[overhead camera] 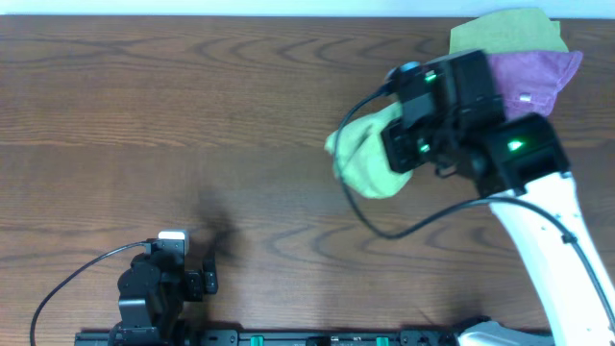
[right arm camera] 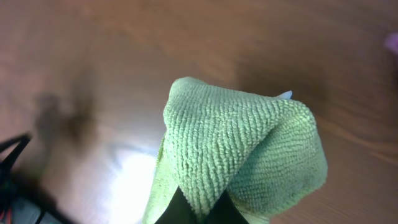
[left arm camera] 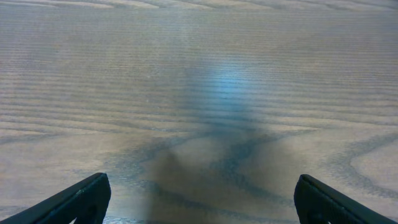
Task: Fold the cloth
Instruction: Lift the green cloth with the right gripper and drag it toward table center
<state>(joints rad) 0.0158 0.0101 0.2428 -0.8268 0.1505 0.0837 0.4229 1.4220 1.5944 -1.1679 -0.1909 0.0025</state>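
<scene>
The lime-green cloth (overhead camera: 370, 161) hangs bunched above the table at the right, pinched at one fold by my right gripper (right arm camera: 202, 210), which is shut on it. In the right wrist view the cloth (right arm camera: 242, 149) drapes over the dark fingers and fills the middle of the picture, with a bit of white tag (right arm camera: 285, 95) peeking out behind it. The right arm's wrist (overhead camera: 447, 111) covers part of the cloth from above. My left gripper (left arm camera: 202, 200) rests low at the near left edge, open, with only bare wood between its fingers (left arm camera: 84, 199).
A purple cloth (overhead camera: 536, 75) lies at the far right on top of a second green cloth (overhead camera: 504, 34). The left arm's base (overhead camera: 154, 293) sits at the near edge. A black cable (overhead camera: 404, 231) loops from the right arm over the wooden table (overhead camera: 192, 115).
</scene>
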